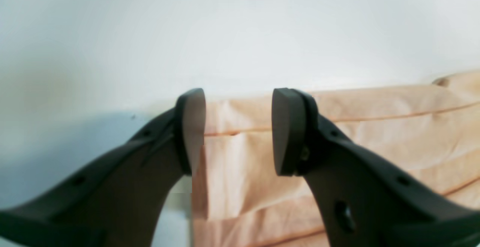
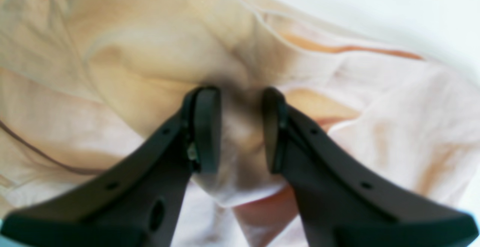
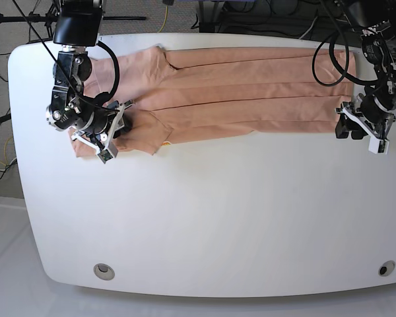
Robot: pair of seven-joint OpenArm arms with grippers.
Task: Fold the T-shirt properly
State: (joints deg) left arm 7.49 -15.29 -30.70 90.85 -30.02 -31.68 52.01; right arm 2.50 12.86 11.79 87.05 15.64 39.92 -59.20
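Brought open right fingers to a T-shirt (image 2: 240, 153) fold; spread left fingers (image 1: 193, 130) astride the hem corner, ready for lifting.

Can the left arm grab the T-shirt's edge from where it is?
Probably yes. The left gripper has its fingers apart, right at the T-shirt edge, with bare table to one side of it and nothing blocking.

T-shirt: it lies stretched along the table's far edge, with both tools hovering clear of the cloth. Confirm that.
Not quite. The T-shirt does lie along the table's far edge, but the right tool has its open pads right down at the cloth, as the right wrist view shows.
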